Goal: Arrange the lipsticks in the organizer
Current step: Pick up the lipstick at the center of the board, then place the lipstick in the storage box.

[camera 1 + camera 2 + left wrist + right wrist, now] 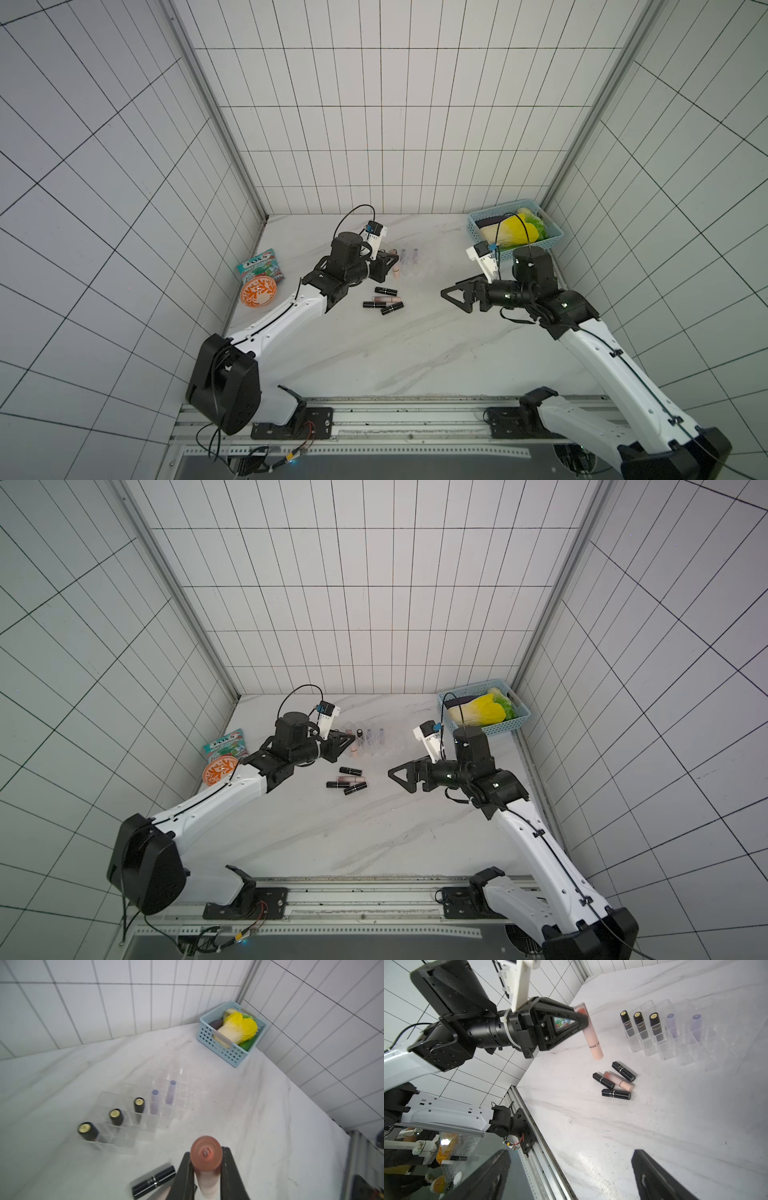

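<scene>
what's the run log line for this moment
left gripper: shut on pink lipstick | right gripper: open, empty | organizer: five tubes slotted | loose lipsticks: four

left arm (286, 316): stretched forward, wrist turned sideways
left gripper (206, 1153): jaws pinched on pink lipstick (592, 1039), tube upright, hanging below the fingertips
right arm (602, 357): reaching forward, wrist level
right gripper (455, 296): jaws spread wide, tips pointing toward left gripper, well apart

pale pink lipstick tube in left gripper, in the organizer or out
Out: the pale pink lipstick tube hangs in the left gripper, beside the clear plastic organizer, in no slot.
</scene>
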